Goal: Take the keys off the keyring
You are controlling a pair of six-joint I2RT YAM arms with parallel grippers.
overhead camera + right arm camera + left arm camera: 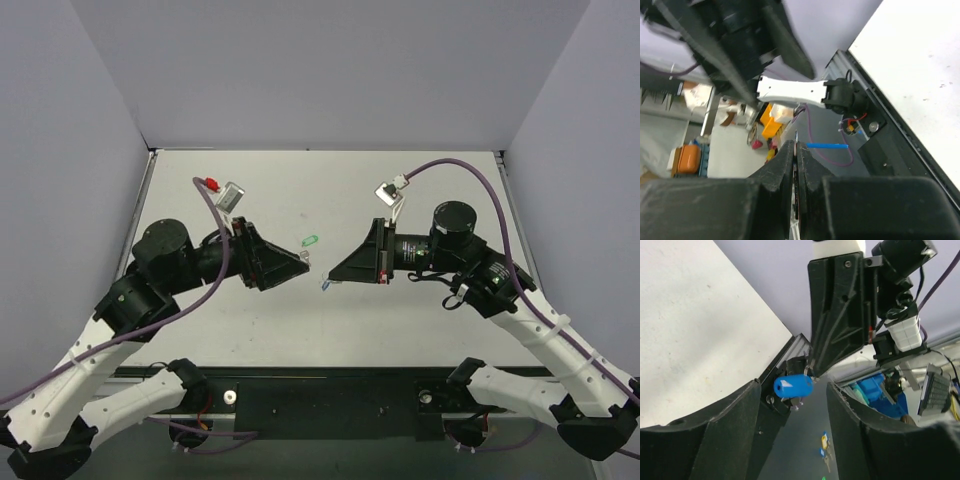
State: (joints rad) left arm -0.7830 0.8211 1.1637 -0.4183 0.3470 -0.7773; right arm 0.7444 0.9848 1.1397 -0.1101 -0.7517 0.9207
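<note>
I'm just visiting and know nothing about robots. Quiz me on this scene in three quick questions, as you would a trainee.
1. True or false: the left gripper has its fingers wide apart.
2. Which gripper holds up the blue key tag? A left, B right, C neither.
3. Fill in: the loose tag on the table is coloured ____.
Key: 1 true; 2 B, the right gripper; 3 green.

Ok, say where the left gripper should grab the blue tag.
Probably by its free end, pinching the flat faces, coming from the left arm's side: the blue tag juts from the shut right gripper toward the open left gripper.
</note>
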